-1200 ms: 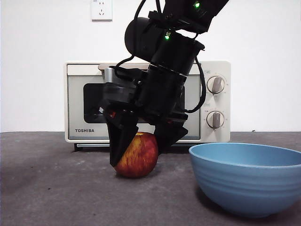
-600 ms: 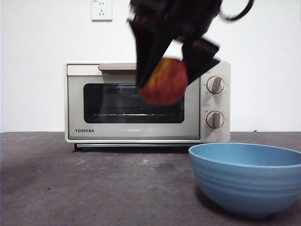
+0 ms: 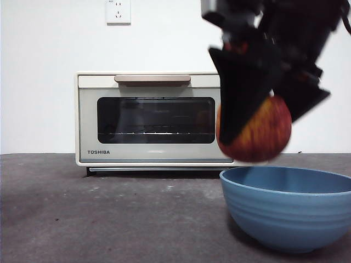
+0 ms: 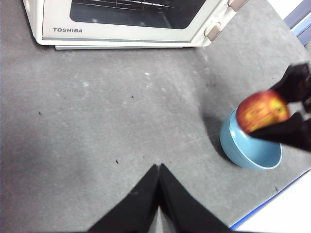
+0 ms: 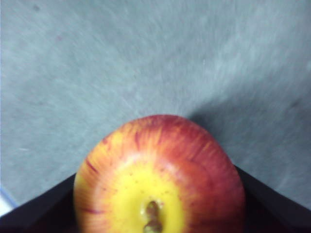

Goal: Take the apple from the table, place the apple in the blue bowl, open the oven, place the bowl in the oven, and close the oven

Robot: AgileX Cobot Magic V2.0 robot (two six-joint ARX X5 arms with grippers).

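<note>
Right gripper (image 3: 269, 118) clamped across apple (image 3: 254, 131), held in air just above near-oven rim of blue bowl (image 3: 288, 208). Firm, round, smooth, likely slippery; grip across widest flanks. Left gripper (image 4: 159, 180) empty, pinched together, above mid-table (image 4: 97, 121).

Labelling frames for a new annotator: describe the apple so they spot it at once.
Start at the cream oven by the back wall, then go to the blue bowl on the table. Just above the bowl's rim hangs the apple, clamped in the right gripper: the only red-and-yellow round thing.
</note>
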